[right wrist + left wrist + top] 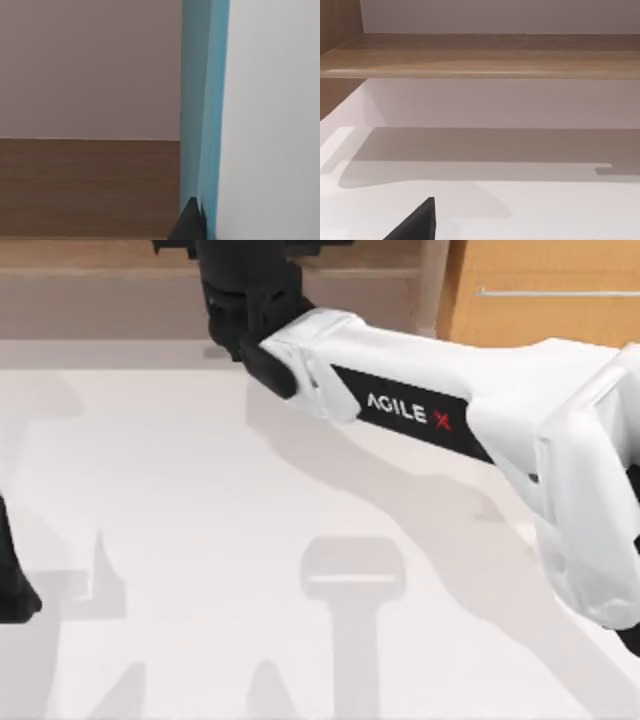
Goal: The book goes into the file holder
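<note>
The book (pixel 250 120) stands very close in the right wrist view, with a white face and a light-blue edge (pixel 202 100) running from top to bottom. One dark fingertip (pixel 190 222) of my right gripper rests against that blue edge. From above, my right arm reaches across to the table's back left, where its black gripper (pixel 238 310) sits at the wooden back ledge. My left arm (pixel 12 585) is parked at the table's left edge, and a dark fingertip (pixel 415 225) shows in its wrist view. The file holder is out of view.
An orange-brown wooden cabinet (pixel 540 290) stands at the back right. A wooden shelf (pixel 480 55) runs along the back above the white table (pixel 200 540). The right arm's white forearm (pixel 420 410) spans the table's upper right.
</note>
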Robot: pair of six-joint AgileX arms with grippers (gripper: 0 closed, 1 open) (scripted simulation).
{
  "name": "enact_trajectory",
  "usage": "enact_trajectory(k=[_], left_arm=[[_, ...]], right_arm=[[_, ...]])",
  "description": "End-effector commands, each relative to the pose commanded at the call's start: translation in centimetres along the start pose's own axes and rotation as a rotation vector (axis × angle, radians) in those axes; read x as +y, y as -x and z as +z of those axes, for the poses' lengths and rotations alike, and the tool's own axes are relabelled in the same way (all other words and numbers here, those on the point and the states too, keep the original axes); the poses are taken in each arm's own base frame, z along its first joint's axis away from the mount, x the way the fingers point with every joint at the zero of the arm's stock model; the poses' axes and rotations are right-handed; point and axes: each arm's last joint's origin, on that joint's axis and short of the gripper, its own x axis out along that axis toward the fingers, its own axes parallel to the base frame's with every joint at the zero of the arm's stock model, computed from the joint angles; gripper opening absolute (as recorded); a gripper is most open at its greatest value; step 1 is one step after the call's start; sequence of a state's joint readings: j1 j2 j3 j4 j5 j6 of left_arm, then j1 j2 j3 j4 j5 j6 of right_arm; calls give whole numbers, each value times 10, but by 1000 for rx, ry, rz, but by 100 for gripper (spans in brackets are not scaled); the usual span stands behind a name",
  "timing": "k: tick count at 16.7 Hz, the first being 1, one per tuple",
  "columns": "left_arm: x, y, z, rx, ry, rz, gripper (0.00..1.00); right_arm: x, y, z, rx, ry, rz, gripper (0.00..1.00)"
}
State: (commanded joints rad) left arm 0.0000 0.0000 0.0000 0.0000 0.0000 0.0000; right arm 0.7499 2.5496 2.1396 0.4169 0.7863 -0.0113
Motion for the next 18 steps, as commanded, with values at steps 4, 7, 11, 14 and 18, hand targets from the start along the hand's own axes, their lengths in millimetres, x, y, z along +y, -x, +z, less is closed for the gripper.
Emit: enact_trajectory(k=[4, 7, 11, 14, 18], left_arm=[[0, 0, 0, 0, 0, 0, 100], [0, 0, 0, 0, 0, 0, 100], [0, 0, 0, 0, 0, 0, 100], [0, 0, 0, 0, 0, 0, 100], [0, 0, 0, 0, 0, 0, 100]], right_arm=[[2, 2, 2, -2, -3, 4, 0], [2, 2, 14, -1, -2, 4, 0], [2, 1, 13, 2, -1, 5, 0], [2, 6, 17, 1, -9, 1, 0], [9, 39, 29, 25, -44, -3, 0]])
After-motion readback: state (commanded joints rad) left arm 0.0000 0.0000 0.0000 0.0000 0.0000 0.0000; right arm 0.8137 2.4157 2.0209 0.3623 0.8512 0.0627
